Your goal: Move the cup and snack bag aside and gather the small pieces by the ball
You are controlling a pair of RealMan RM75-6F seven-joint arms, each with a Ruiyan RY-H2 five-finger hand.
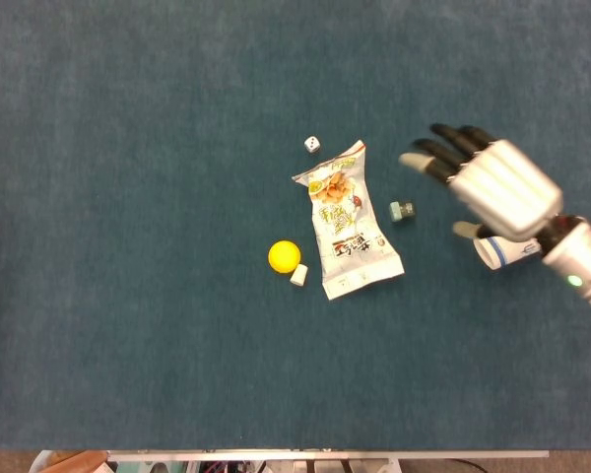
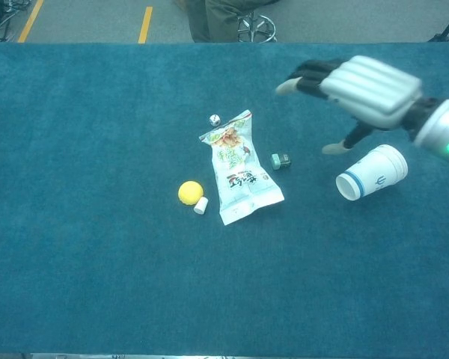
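A: Right hand (image 1: 497,187) — pose?

B: Over the bench (image 1: 128,296), palm down, back of the hand to the head camera. Fingers spread and stretched toward the snack bag (image 1: 347,222), a pale fingertip leading. Thumb sticks out on the near side, toward the cup. Holding nothing. Forearm runs off the right edge in both views; a green light shows on the wrist.

A: Touching anything?

B: Cannot tell for certain. In the chest view the hand (image 2: 367,90) looks raised above the cloth, clear of everything.

A: Cup?

B: White paper cup (image 2: 372,173), on its side, mouth facing the bag, well right of it. In the head view the hand and wrist cover most of it; only the rim end (image 1: 500,251) shows.

A: Other items?

B: Bag flat at centre, lying diagonally. Yellow ball (image 1: 285,255) just left of its lower end, small white piece (image 1: 298,275) touching or nearly touching the ball. White die (image 1: 312,144) just beyond the bag's top corner. Small green block (image 1: 402,210) right of the bag, between it and the hand.

A: Left hand?

B: Not seen in either view.
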